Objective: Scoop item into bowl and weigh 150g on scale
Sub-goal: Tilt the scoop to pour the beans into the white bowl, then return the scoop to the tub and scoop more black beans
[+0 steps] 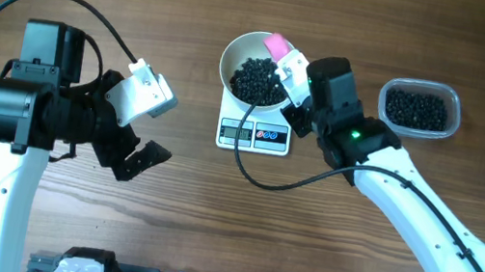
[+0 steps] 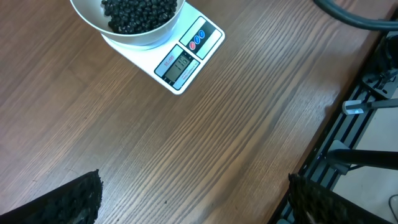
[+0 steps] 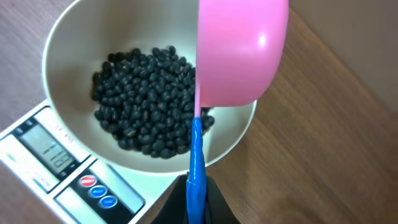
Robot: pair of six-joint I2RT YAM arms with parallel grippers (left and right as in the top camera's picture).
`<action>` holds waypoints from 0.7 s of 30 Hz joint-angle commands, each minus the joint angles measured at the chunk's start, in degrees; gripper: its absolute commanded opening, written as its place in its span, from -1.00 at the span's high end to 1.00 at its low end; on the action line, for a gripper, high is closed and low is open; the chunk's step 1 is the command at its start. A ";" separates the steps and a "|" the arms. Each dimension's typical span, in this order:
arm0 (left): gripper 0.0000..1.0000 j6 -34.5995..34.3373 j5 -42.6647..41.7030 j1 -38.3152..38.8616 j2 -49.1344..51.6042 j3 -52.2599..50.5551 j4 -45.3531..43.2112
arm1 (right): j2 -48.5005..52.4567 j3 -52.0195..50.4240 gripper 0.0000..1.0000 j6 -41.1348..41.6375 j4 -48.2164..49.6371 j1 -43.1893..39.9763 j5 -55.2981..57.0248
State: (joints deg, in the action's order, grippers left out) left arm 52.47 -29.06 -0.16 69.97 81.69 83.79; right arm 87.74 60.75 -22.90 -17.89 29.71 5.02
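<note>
Mia: Which way does the pink scoop [image 3: 242, 56] point?

Ben: Its thin blue handle [image 3: 196, 165] runs straight out from the right jaws. The round pink cup is at the far end. From above, the scoop lies slanted, with the cup up and to the left and the handle down and to the right.

Mia: Where is it?

Ben: It is over the right edge of the white bowl [image 3: 62, 62]. I cannot tell if it touches the rim.

Mia: Are the right jaws open?

Ben: No. They are squeezed tight on the blue handle.

Mia: Where are the beans [image 3: 146, 106]?

Ben: A dark heap lies in the bowl. They are small, round, black and a bit shiny. More sit in the clear plastic tub [image 1: 419, 109], just to the right of that arm's wrist.

Mia: And the bowl?

Ben: It sits on the white scale [image 1: 254, 135]. The scale is a flat box shape. Its grey screen and round buttons are on the edge nearest the robot.

Mia: How is the right arm [image 1: 409, 197]?

Ben: It is white and smooth. It reaches on a slant from the bottom right corner up to the bowl.

Mia: And the left arm [image 1: 3, 108]?

Ben: It is far to the left, well apart from the scale. The left jaws hang over the brown wooden counter [image 2: 205, 124]. They are wide open and hold nothing.
</note>
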 commanded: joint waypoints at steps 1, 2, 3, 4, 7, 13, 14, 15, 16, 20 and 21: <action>-1.00 1.14 -1.11 -0.33 0.24 -0.15 0.02 | 2.95 1.18 0.91 -0.68 2.12 0.72 2.84; -1.00 1.11 -1.11 -0.33 0.24 -0.15 0.02 | 3.23 1.20 0.91 0.22 2.49 0.76 2.71; -1.00 1.11 -1.11 -0.33 0.24 -0.15 0.02 | 3.23 1.25 0.91 1.25 2.73 0.76 2.60; -1.00 1.11 -1.11 -0.33 0.24 -0.15 0.02 | 3.23 1.81 0.91 5.20 2.78 0.83 2.16; -1.00 1.14 -1.11 -0.33 0.22 -0.15 0.02 | 3.23 7.06 0.91 18.21 2.38 0.72 -7.21; -1.00 1.11 -1.11 -0.33 0.22 -0.15 0.02 | -0.17 15.15 0.91 41.81 -7.96 -9.09 -19.34; -1.00 1.14 -1.11 -0.33 0.24 -0.15 0.02 | -2.47 15.15 0.91 43.17 -9.62 -12.52 -19.34; -1.00 1.14 -1.11 -0.33 0.22 -0.15 0.02 | -4.70 15.15 0.92 44.33 -11.26 -15.45 -19.32; -1.00 1.11 -1.11 -0.33 0.22 -0.15 0.02 | -7.28 15.15 0.91 44.46 -13.35 -18.84 -19.30; -1.00 1.14 -1.11 -0.33 0.24 -0.15 0.02 | -17.29 15.15 0.91 29.24 -29.62 -34.14 -14.23; -1.00 1.11 -1.11 -0.33 0.24 -0.15 0.02 | -17.70 15.15 0.92 26.75 -34.12 -36.83 -11.74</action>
State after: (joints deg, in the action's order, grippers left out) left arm 52.47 -29.06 -0.19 69.97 81.69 83.83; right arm 72.97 75.20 14.11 -43.92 -0.73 -12.62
